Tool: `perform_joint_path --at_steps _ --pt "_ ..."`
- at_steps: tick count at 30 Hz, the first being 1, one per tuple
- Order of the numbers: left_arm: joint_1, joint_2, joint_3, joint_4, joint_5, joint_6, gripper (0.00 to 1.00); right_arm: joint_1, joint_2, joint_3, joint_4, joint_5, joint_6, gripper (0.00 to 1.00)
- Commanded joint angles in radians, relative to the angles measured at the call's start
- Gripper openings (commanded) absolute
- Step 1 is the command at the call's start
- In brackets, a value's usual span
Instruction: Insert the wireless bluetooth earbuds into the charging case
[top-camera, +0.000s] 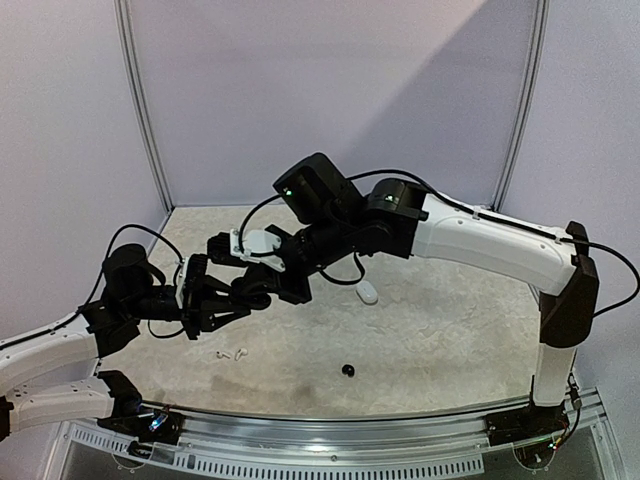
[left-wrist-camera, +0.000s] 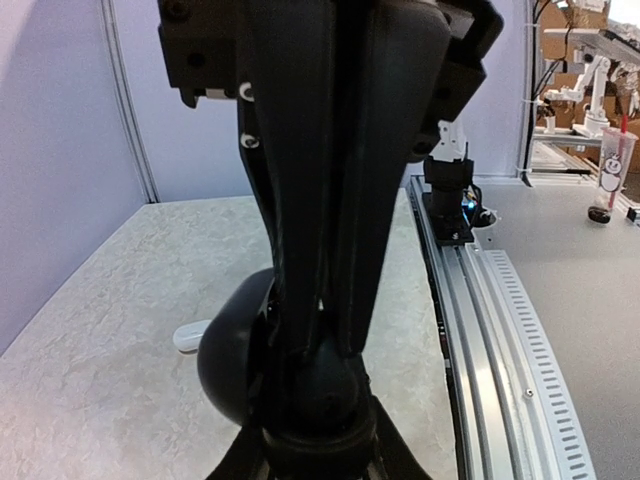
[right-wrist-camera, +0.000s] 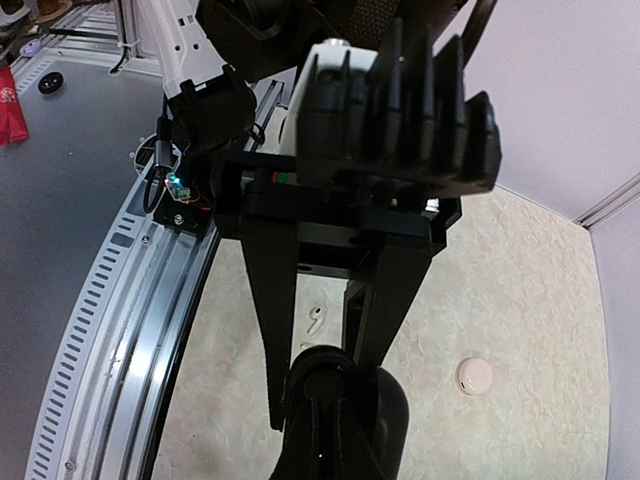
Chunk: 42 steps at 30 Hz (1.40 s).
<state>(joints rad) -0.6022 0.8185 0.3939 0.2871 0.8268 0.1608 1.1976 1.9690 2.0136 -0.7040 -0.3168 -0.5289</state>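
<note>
Looking like the case-opening step: left fingers (left-wrist-camera: 295, 220) are clamping and shut right fingers (right-wrist-camera: 268, 300) are pressing on the glossy black pebble-shaped charging case (left-wrist-camera: 232, 360) above the pale marbled bench (top-camera: 450, 350). Tiny white plastic earbuds (top-camera: 240, 352) and a tiny glossy black earbud (top-camera: 348, 371) are lying loose below. Guessing one arm is needing to let go next and fetch a bud.

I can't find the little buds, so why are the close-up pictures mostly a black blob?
Left wrist view: the left claw and black charging case sit close, dark and blurry. Right wrist view: the left claw blocks the middle likewise. Top view: a slanted shadow crosses the back wall.
</note>
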Motion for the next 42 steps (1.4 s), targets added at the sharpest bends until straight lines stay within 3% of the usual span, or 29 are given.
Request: perform_joint_path --at_steps 1,4,7,10,22,26,33,37,42 --pt "-0.018 -0.005 0.018 0.014 0.009 0.014 0.00 0.003 0.036 0.025 -0.028 0.011 -0.006 0.00" --pt "-0.019 -0.004 0.017 0.018 0.006 0.015 0.00 0.002 0.042 0.031 -0.031 0.012 -0.009 0.00" --pt "-0.019 -0.006 0.016 0.024 0.003 0.013 0.00 0.002 0.050 0.039 -0.043 0.029 -0.004 0.13" --pt "-0.019 -0.008 0.013 0.024 0.003 0.009 0.00 0.003 0.050 0.038 -0.050 0.041 0.005 0.21" --pt "-0.020 -0.009 0.008 0.014 -0.042 -0.043 0.00 -0.001 -0.001 0.081 -0.029 0.050 0.036 0.28" --pt "-0.019 -0.009 0.003 0.012 -0.075 -0.099 0.00 -0.037 -0.076 0.077 0.056 -0.027 0.110 0.29" --pt "-0.018 -0.004 0.004 0.015 -0.104 -0.125 0.00 -0.167 -0.219 -0.070 0.218 -0.114 0.410 0.37" --pt "-0.016 -0.005 0.001 0.017 -0.107 -0.119 0.00 -0.254 -0.225 -0.178 0.052 0.016 0.570 0.40" --pt "-0.016 -0.024 -0.013 0.020 -0.089 -0.090 0.00 -0.284 -0.187 -0.377 -0.098 0.095 0.513 0.37"
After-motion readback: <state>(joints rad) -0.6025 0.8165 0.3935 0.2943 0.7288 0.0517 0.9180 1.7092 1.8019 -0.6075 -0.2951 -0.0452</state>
